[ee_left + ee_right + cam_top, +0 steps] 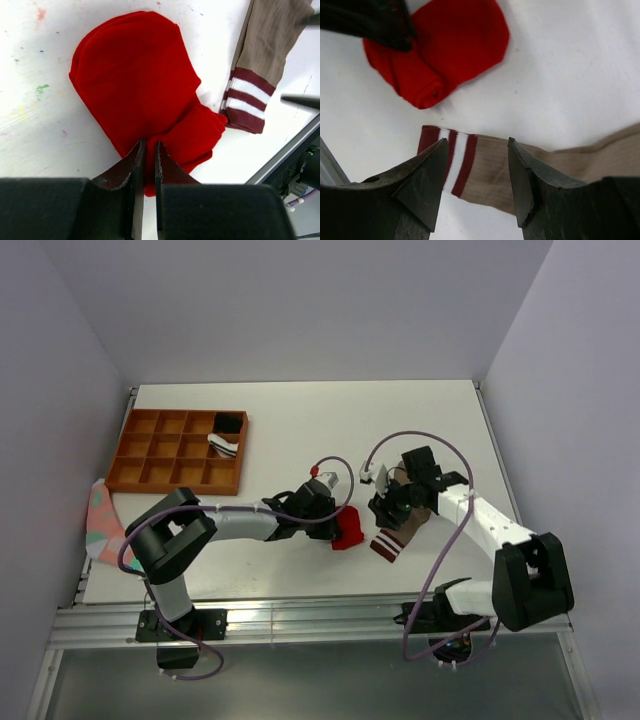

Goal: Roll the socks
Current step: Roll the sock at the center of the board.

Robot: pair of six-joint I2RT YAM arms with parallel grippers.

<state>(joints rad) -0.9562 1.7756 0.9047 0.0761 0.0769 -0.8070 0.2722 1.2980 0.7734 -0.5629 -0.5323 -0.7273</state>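
While the left gripper (149, 146) pinched the folded, half-rolled red sock (145, 85) at the front middle of the table (300, 420), my right gripper (477, 144) hung spread over the tan sock (560, 160). It lay flat just beside the red one, striped cuff toward the front edge, length running back-right; a brown compartment tray (150, 455) sat well apart, far left.

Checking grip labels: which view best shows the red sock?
Left wrist: red sock fills the frame, left gripper pinching its near edge. Right wrist shows it partly rolled; top external, small beside the gripper.
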